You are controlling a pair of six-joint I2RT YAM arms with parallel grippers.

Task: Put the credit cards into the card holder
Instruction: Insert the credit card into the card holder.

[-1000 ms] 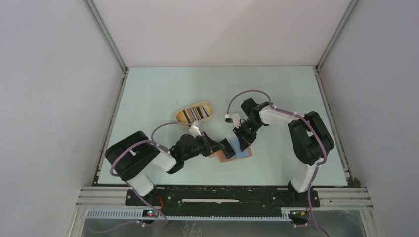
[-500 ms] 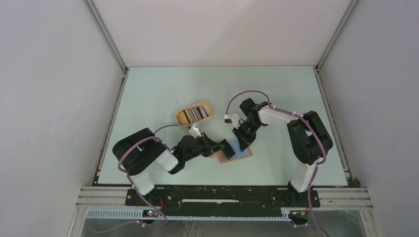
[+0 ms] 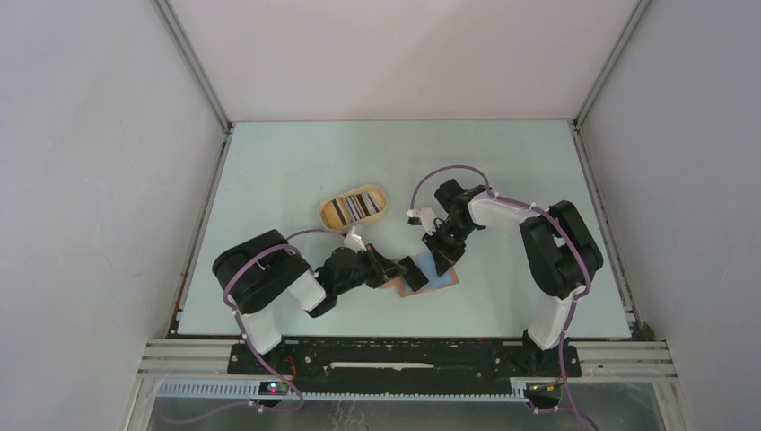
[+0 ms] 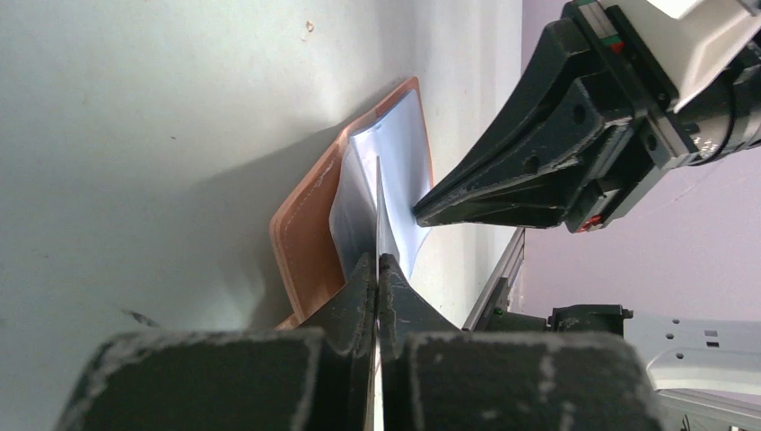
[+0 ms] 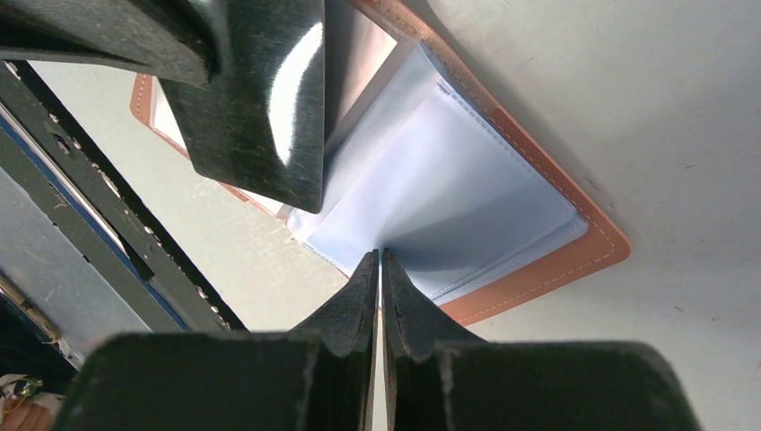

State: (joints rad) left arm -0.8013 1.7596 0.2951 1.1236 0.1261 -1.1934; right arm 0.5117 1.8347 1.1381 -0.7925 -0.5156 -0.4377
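Holder [image 5: 574, 256]: lies open on the counter [image 3: 296, 162], near the front edge, between the two arms.
Left gripper [image 4: 378, 269]: jaws clenched on a black card [image 4: 395, 153], which is held at the holder's sleeves.
Right gripper [image 5: 379, 265]: jaws pinched on a sleeve's edge, with its tips close beside the left gripper.
Other cards: striped, in the oval tray [image 3: 322, 212], behind the holder and apart from it.

A robotics lab test cell: plain white panel walls [image 3: 90, 180] in an aluminium frame [image 3: 193, 63] enclose a pale green table [image 3: 296, 162], with two cabled robot arms [image 3: 556, 251] bolted to a black mounting plate [image 3: 404, 357] at its near edge.
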